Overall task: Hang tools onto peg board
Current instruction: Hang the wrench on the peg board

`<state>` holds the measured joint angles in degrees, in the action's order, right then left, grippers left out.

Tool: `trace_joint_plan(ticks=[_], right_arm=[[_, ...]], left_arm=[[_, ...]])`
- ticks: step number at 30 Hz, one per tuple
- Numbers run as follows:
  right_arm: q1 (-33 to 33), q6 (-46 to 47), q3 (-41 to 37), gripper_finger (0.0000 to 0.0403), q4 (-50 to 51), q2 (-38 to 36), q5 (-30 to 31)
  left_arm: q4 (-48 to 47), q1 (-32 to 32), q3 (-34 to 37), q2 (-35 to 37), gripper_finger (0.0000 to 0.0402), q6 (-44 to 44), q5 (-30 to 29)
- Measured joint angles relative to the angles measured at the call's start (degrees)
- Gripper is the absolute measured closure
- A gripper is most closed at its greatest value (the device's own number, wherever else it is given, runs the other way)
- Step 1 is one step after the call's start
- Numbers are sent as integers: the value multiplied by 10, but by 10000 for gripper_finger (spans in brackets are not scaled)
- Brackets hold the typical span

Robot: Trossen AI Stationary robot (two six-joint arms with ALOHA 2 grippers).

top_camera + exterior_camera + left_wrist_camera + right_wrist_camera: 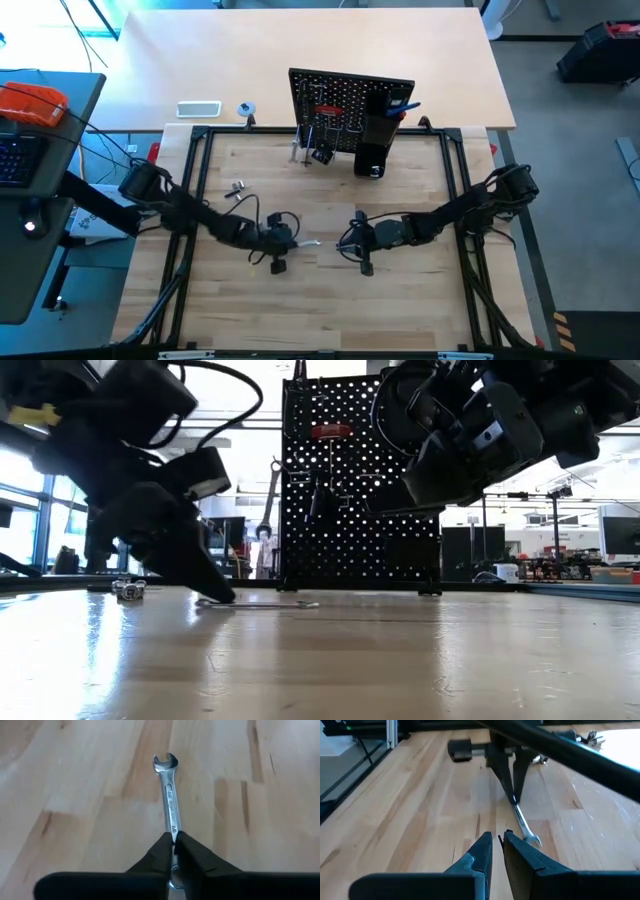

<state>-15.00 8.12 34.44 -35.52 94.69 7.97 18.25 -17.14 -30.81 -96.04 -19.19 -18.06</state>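
**Left gripper clamps the wrench on the table**

Centre of the high view: the left gripper (292, 243) is down at the tabletop, and in the left wrist view its two fingers (161, 855) are pinched together on the shank of the silver wrench (169, 800), near the end away from the open jaw. The wrench lies flat on the wood; in the low view it shows as a thin bar on the table at lower left of centre, with the dark fingers meeting it at its left end. It has not left the surface yet.

The right gripper (497, 851) hovers just right of centre in the high view, facing the left one, jaws nearly together and holding nothing, its tips near the wrench's open end.

The peg board (350, 105) stands upright at upper centre of the high view, well apart from both arms, with several tools already hanging on it.

So the step in hand looks like the pick-up of the wrench. The next move would call for a clean lift without the thin shank twisting in the grip, then a carry up-frame to the board and lining the wrench up on a free hook. The right arm may need to clear out of the way.
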Motion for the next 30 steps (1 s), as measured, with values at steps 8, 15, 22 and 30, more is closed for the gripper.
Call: trace_joint_plan(ticks=[8,15,22,30], right_arm=[[0,-2,0,361,-41,0,0],[0,-6,0,361,-58,0,0],[0,-6,0,361,-59,0,4],[0,-13,0,361,-55,0,10]], left_arm=[[53,30,-20,-36,389,55,17],[50,33,-48,-11,384,112,17],[-22,31,-49,55,367,119,15],[-141,-3,-45,86,364,84,13]])
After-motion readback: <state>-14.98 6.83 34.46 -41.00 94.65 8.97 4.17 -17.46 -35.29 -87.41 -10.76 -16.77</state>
